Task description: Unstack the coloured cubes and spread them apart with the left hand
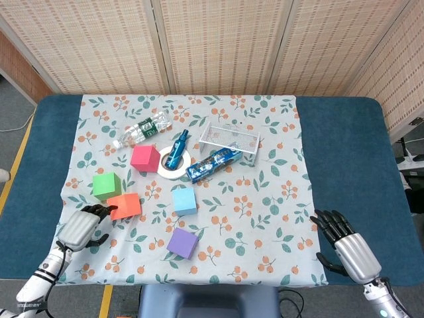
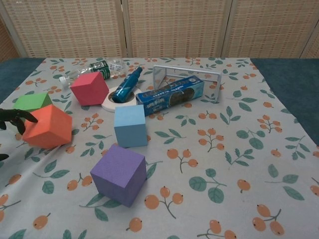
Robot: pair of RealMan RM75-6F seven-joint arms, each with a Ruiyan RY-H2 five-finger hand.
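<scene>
The left hand (image 1: 83,228) lies low at the surface's (image 1: 331,165) near left edge, its dark fingers (image 2: 20,115) apart, tips touching the orange cube (image 1: 124,206). That cube sits tilted, just beside the green cube (image 1: 106,185). The right hand (image 1: 348,248) rests at the near right, fingers spread, holding nothing.

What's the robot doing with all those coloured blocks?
The left robot hand is at the orange foam cube, its fingertips against the cube's near-left side. That cube sits tilted on the flowery tablecloth, just in front of the green foam cube. The red, light blue and purple foam cubes each stand alone, spread out. The right robot hand rests open at the table's near right corner, holding nothing.
</scene>
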